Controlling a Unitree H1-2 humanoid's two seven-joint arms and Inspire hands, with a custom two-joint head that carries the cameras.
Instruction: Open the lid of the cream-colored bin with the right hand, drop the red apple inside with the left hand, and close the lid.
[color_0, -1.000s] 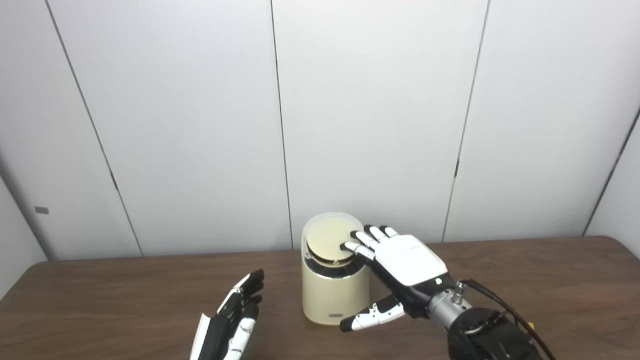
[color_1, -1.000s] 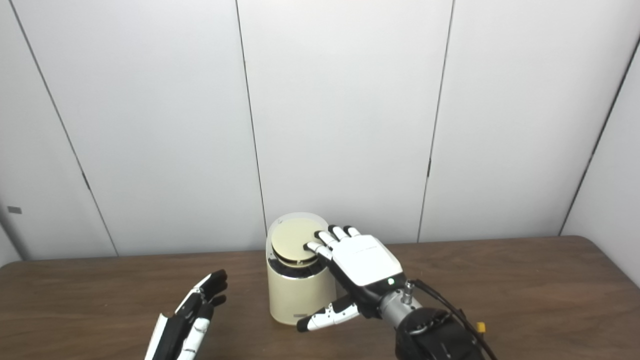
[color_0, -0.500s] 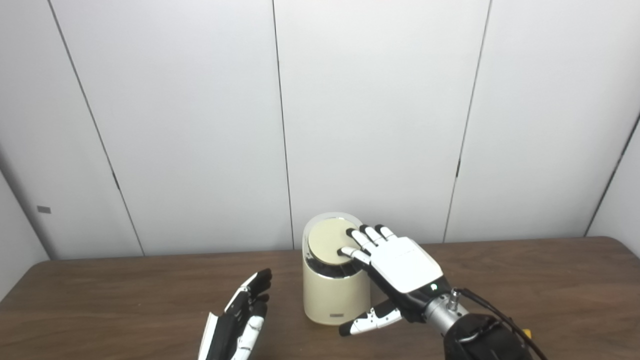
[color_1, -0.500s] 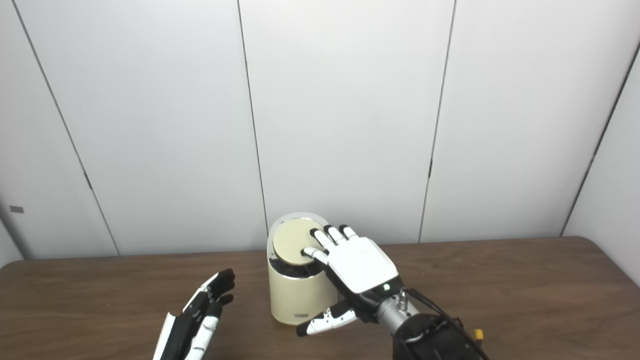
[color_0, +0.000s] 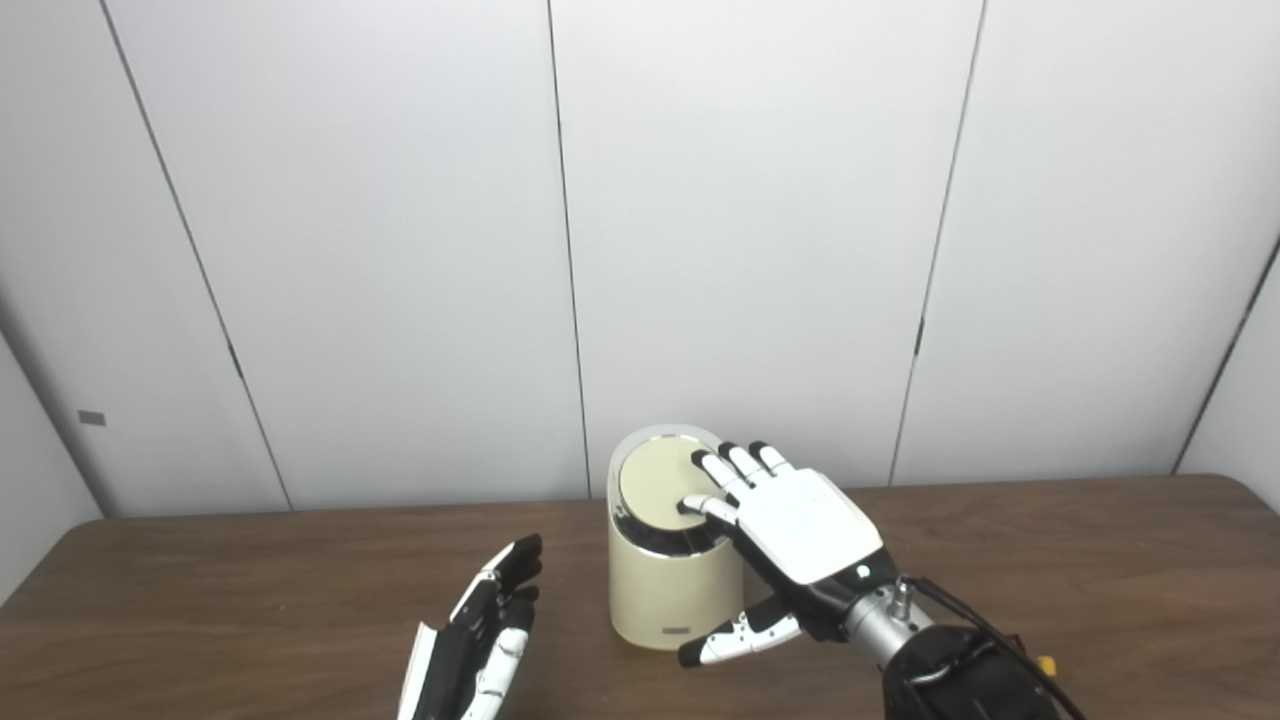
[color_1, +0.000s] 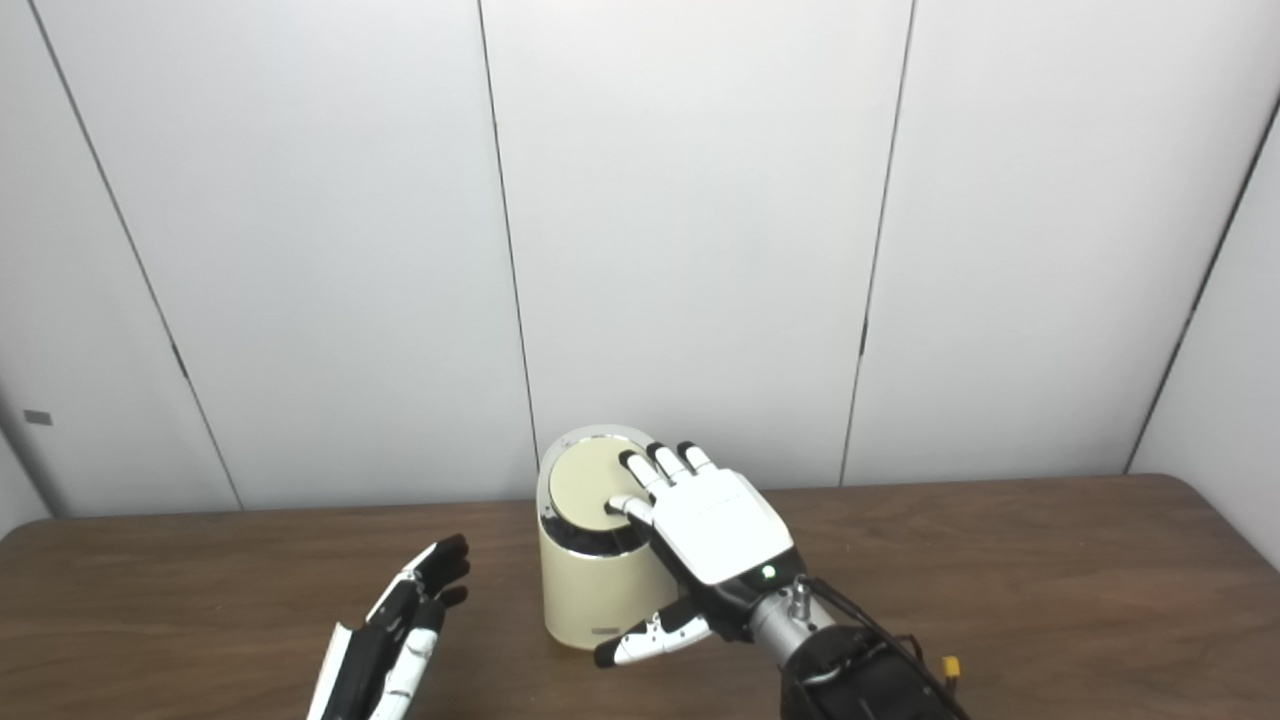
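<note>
A cream-colored bin (color_0: 665, 590) stands upright on the brown table (color_0: 250, 590), near its middle. Its round lid (color_0: 655, 483) tilts up at the back, with a dark gap at the front rim. My right hand (color_0: 795, 525) is open, palm down. Its fingertips (color_0: 700, 465) rest on the lid's right part and its thumb hangs beside the bin's front right. My left hand (color_0: 480, 635) is open and empty, on edge, to the left of the bin and apart from it. No red apple is in view.
White wall panels (color_0: 750, 220) stand close behind the table's far edge. A black cable with a yellow tag (color_0: 1040, 663) runs along my right forearm.
My right hand has pressed down a little on the lid. The lid has dropped and its gap is narrower. The view has shifted slightly. My left hand has barely moved.
</note>
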